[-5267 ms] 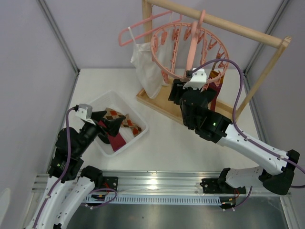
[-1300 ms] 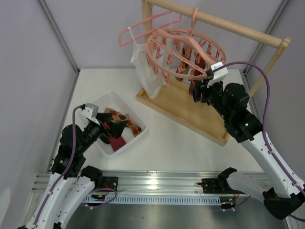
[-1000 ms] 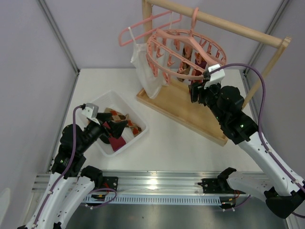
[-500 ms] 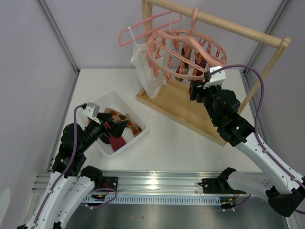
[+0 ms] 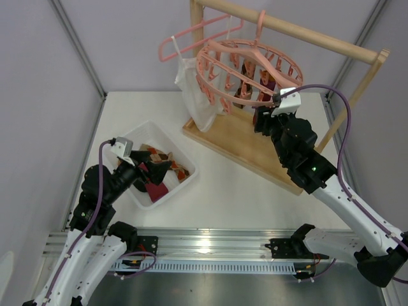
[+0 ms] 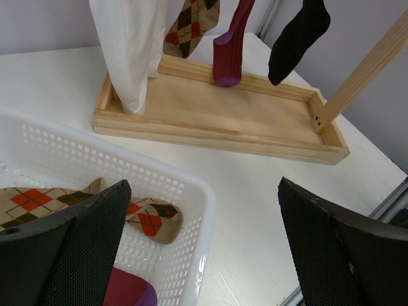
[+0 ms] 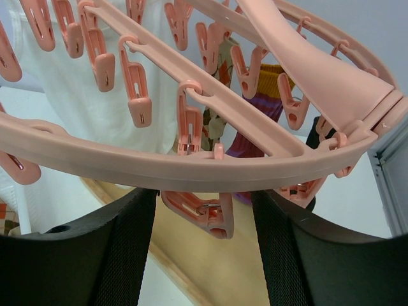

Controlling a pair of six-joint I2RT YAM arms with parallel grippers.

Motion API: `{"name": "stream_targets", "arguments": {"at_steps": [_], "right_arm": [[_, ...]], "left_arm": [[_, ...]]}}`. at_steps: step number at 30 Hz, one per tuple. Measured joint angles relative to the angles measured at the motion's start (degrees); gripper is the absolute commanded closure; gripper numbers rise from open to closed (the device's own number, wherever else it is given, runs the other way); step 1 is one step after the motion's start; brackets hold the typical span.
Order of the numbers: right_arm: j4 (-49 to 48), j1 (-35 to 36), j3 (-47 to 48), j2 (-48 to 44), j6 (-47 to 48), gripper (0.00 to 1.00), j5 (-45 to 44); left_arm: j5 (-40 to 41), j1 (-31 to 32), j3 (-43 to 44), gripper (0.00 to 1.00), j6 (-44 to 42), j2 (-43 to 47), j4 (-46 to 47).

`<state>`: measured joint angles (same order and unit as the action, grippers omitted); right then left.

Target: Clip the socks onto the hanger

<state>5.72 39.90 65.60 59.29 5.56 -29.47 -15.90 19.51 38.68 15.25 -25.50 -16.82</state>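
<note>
The round pink hanger (image 5: 252,64) hangs from the wooden rail with an argyle (image 6: 191,19), a maroon (image 6: 229,51) and a black sock (image 6: 296,38) clipped below it. My right gripper (image 5: 262,121) is under its right rim (image 7: 191,169). It stands open, with one dangling pink clip (image 7: 210,217) between the fingers and a gap on the right side. An argyle sock (image 6: 150,220) and a maroon and purple sock (image 6: 127,293) lie in the white basket (image 5: 175,145). My left gripper (image 6: 203,185) hovers wide open over the basket's near rim, holding nothing.
A white camisole (image 5: 194,89) hangs on a thin pink coat hanger (image 5: 191,35) left of the round one. The wooden rack's tray base (image 5: 236,137) sits on the table below, its upright post (image 6: 363,70) at the right.
My right arm has swung from the hanger's front to its right rim and now holds still there. The hanger hangs more level. The left arm stays still.
</note>
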Motion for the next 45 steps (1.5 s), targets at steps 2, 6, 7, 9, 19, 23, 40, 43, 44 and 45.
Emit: {"name": "stream_targets", "arguments": {"at_steps": [2,6,7,9,19,23,40,43,44,45], "right_arm": [[0.0,0.0,0.0,0.1,0.0,0.37,-0.1],[0.0,0.1,0.0,0.1,0.0,0.37,-0.1],[0.0,0.1,0.0,0.1,0.0,0.37,-0.1],[0.0,0.1,0.0,0.1,0.0,0.38,-0.2],[0.3,0.1,0.3,0.1,-1.3,0.57,-1.8],[0.8,0.1,1.0,0.2,-2.4,0.70,-2.4],[3.7,-0.3,2.7,0.4,-9.1,1.00,-1.7],[3.8,-0.4,2.7,0.2,-10.6,1.00,-1.0],[3.9,-0.5,2.7,0.2,-11.1,1.00,-0.7],[3.9,-0.6,2.7,0.1,-11.3,1.00,-0.5]], "left_arm": [[0.0,0.0,0.0,0.01,0.0,0.0,0.0],[-0.3,0.0,0.0,0.01,0.3,0.0,0.0],[-0.5,0.0,0.0,0.01,0.3,0.0,0.0],[-0.7,0.0,0.0,0.00,0.3,0.0,0.0],[-0.9,0.0,0.0,0.01,0.3,-0.4,0.0],[-1.0,0.0,0.0,0.01,0.4,-0.9,0.0],[-1.1,0.0,0.0,0.01,0.3,-1.7,0.0],[-1.0,0.0,0.0,0.01,0.4,-2.8,0.0],[-0.8,0.0,0.0,0.00,0.4,-3.6,-0.1],[-0.4,0.0,0.0,0.00,0.5,-4.6,-0.2]]}}
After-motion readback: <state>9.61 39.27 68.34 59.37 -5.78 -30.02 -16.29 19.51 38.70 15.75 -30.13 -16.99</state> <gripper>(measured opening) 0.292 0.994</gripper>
